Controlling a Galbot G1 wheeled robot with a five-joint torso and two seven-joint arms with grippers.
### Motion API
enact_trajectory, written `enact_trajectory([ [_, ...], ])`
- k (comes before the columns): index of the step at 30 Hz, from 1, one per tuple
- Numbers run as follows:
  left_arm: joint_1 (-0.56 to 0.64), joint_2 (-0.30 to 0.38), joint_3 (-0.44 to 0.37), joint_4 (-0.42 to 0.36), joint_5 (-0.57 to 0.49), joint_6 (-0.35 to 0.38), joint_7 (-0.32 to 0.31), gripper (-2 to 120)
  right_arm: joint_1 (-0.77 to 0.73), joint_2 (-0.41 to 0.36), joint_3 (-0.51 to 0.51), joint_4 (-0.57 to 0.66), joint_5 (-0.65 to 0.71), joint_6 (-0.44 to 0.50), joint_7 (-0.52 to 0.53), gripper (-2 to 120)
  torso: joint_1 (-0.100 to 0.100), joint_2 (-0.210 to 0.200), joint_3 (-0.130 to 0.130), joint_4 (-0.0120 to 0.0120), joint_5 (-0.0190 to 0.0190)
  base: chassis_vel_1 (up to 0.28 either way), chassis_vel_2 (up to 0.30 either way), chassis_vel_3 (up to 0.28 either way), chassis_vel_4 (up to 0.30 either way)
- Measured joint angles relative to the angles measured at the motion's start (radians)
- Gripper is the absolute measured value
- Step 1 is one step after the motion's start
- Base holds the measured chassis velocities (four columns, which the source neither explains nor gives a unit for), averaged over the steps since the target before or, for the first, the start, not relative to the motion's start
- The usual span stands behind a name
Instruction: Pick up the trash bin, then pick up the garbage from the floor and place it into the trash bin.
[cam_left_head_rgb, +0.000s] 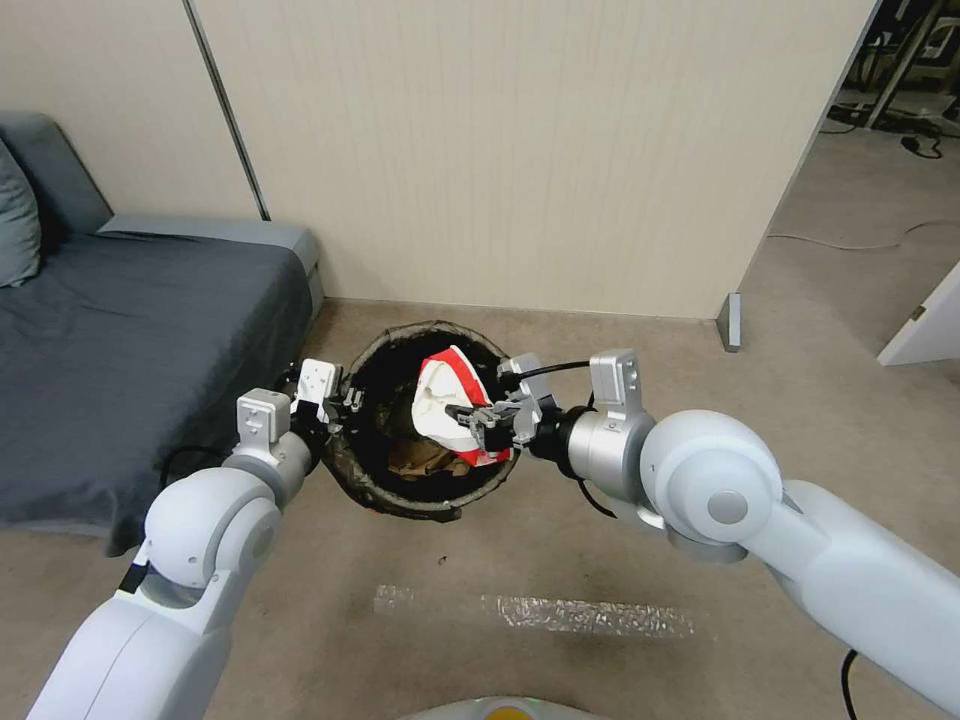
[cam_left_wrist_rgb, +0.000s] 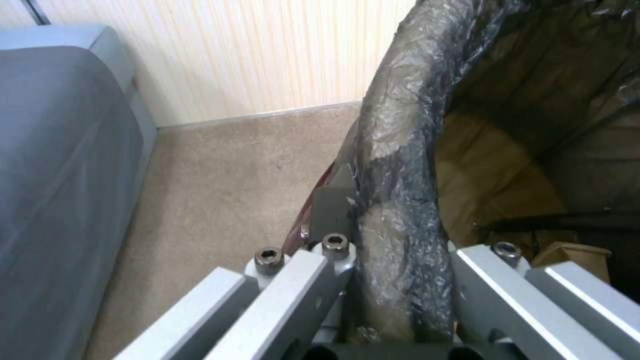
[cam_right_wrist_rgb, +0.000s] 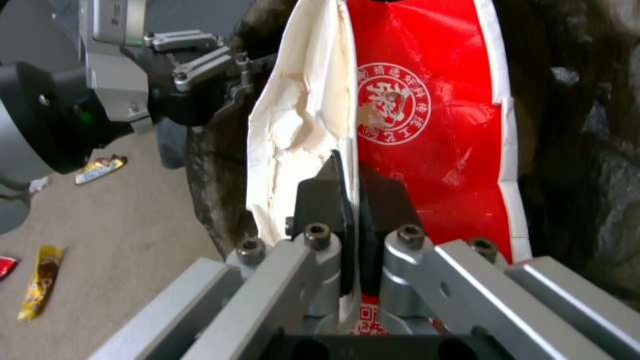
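Left tool (cam_left_head_rgb: 345, 405): clamped on the near-left rim of the trash bin (cam_left_head_rgb: 400, 500), one finger outside the rim and one inside, the bag liner pinched between them.
Trash bin: standing on the carpet (cam_left_head_rgb: 560, 540) between the two arms, in front of the wall (cam_left_head_rgb: 520, 150), mouth open toward the head camera.
Right tool (cam_left_head_rgb: 478, 415): closed on a red-and-white wrapper (cam_left_head_rgb: 450, 395), fingers nipping its edge, positioned over the bin's mouth.
Wrapper: crumpled, white on one side and red with a round white seal on the other, inside the ring of the rim.
Bin contents: a tan paper bag (cam_left_head_rgb: 420, 460) lies at the bottom.
Floor litter: two yellow packets (cam_right_wrist_rgb: 40, 280) lie on the carpet, seen in the right wrist view.
Sofa (cam_left_head_rgb: 130, 330): grey, left of the bin.
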Motion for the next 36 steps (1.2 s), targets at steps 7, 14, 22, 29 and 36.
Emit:
enact_trajectory([
  [7, -0.002, 0.000, 0.001, 0.011, 0.001, 0.000, 0.002, 1, -0.005, 0.010, 0.019, -0.014, 0.001, 0.004, -0.011, 26, 0.000, 0.000, 0.000, 0.0002, 0.0000, 0.000, 0.000, 0.000, 0.000],
  [14, -0.005, 0.000, 0.002, 0.024, 0.001, 0.000, 0.006, 1, 0.011, 0.029, 0.017, -0.040, 0.007, 0.012, -0.028, 48, 0.000, 0.000, 0.000, 0.0001, 0.0000, 0.000, 0.000, 0.000, 0.000],
  [22, -0.007, 0.000, -0.002, 0.024, -0.002, 0.000, 0.006, 1, 0.041, 0.056, -0.003, -0.069, 0.009, 0.025, -0.031, 80, 0.000, 0.000, 0.000, 0.0002, 0.0000, 0.000, 0.000, 0.000, 0.000],
  [29, -0.003, -0.001, -0.002, 0.025, -0.005, 0.000, 0.004, 1, 0.057, 0.049, 0.062, -0.046, -0.031, 0.054, -0.064, 99, 0.000, 0.000, 0.000, 0.0003, 0.0000, 0.000, 0.000, 0.000, 0.000],
  [36, 0.015, 0.000, -0.007, -0.013, -0.028, 0.000, -0.042, 1, 0.032, -0.018, 0.254, -0.023, -0.310, 0.134, -0.103, 100, 0.000, 0.000, 0.000, 0.0002, 0.0000, 0.000, 0.000, 0.000, 0.000],
])
